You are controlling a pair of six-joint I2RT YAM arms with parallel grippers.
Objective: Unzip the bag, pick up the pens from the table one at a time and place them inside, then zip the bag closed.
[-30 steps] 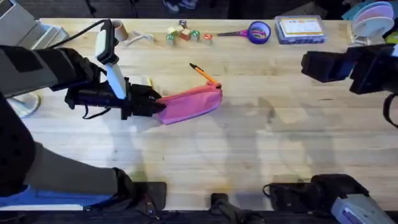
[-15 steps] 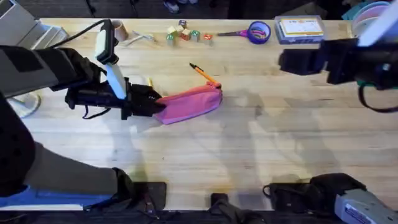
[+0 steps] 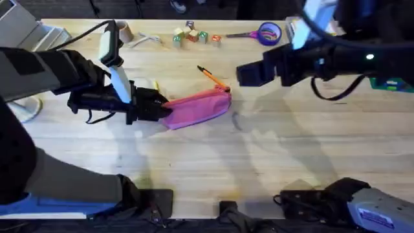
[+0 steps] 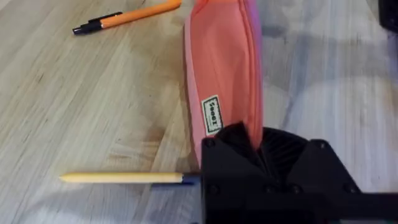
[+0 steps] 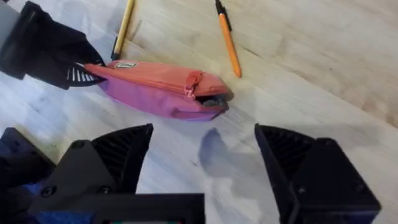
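**Right arm swings in toward the pouch's free end**

Sweeping from the far right edge of the overhead frame a second ago, the right gripper (image 3: 249,74) now hangs just right of centre, near the bag (image 3: 197,108); the bag, both pens and the left arm have not shifted.

The bag lies left of centre in the overhead frame, on its side on the table (image 3: 272,162), its long axis running from lower left up to upper right. Its upper-right end is free; the zipper pull looks to sit near that end in the right wrist view, though its exact place is hard to read. The zipper looks still closed.

At the bag's lower-left end the left gripper (image 3: 157,109) has its fingers clamped on the fabric, anchoring it.

The right gripper's fingers (image 5: 121,155) stand wide apart, empty, with the bag's free end ahead of them and slightly toward the left arm. This arm is the nearer to the zipper end, so my guess is it goes for the pull and draws along the bag's long axis.

The orange pen (image 3: 212,77) lies just beyond the bag's upper-right end, black tip pointing to the upper left. The yellowish pen (image 4: 121,178) lies beside the clamped end, partly under the left gripper.
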